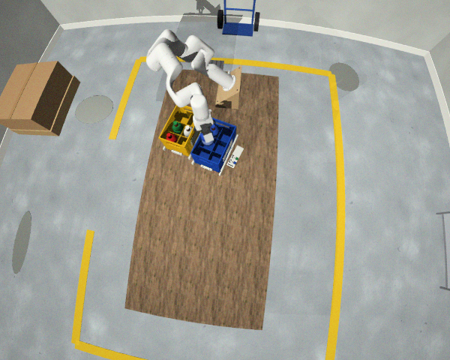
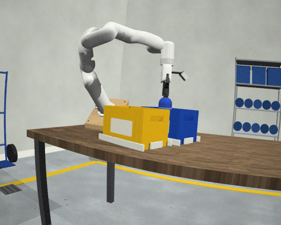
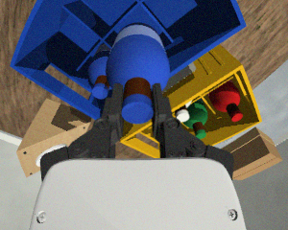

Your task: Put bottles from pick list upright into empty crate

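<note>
My gripper (image 2: pixel 165 94) (image 3: pixel 137 95) is shut on the neck of a blue bottle (image 2: pixel 165 102) (image 3: pixel 139 62). It holds the bottle upright, its lower part down inside the blue crate (image 1: pixel 209 165) (image 2: pixel 186 128); its base is hidden. Another blue bottle (image 1: pixel 214 130) (image 3: pixel 99 72) stands in the blue crate beside it. The yellow crate (image 1: pixel 178 147) (image 2: pixel 155 133) holds a green bottle (image 1: pixel 176 127) (image 3: pixel 198 115), a white bottle (image 1: pixel 187 130) (image 3: pixel 182 115) and a red bottle (image 1: pixel 171 136) (image 3: pixel 226 98). The pick list (image 1: pixel 238 150) shows green and blue marks; its counts are too small to read.
The two crates stand side by side on the wooden table (image 1: pixel 205 232) (image 2: pixel 232 154), with low white strips around their bases. The arm's wooden mount (image 1: pixel 232 101) (image 2: pixel 93 121) is behind them. A hand truck (image 1: pixel 238 28) and cardboard boxes (image 1: pixel 35 97) are off the table.
</note>
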Robot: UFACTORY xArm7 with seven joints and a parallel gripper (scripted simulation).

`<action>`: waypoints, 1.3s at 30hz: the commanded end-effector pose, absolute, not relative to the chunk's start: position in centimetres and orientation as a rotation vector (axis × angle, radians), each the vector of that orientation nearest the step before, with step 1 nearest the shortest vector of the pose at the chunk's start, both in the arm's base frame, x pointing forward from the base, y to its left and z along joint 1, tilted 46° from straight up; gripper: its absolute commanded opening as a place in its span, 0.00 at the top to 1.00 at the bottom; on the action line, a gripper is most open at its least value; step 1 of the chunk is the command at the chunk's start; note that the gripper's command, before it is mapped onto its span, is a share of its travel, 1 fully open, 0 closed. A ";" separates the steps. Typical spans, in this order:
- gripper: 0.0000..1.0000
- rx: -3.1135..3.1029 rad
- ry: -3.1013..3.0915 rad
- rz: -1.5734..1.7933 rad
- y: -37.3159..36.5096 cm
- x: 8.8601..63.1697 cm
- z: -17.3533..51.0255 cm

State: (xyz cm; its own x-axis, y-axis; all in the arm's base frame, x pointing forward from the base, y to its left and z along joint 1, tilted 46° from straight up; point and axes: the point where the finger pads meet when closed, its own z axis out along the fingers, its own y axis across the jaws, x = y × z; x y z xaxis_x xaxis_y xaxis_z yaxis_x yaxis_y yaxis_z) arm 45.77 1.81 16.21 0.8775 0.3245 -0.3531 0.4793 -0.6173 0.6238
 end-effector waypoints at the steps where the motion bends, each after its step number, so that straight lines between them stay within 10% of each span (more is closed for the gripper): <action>1: 1.00 2.287 0.579 -0.258 1.7 45.9 16.0; 39: 1.00 2.287 0.579 -0.258 -0.6 45.8 13.7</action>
State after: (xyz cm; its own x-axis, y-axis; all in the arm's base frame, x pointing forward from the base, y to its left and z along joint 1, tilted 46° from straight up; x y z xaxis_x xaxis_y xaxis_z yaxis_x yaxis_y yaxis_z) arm 45.70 -0.67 13.80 0.8775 0.3241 -0.3535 0.4794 -0.6173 0.6238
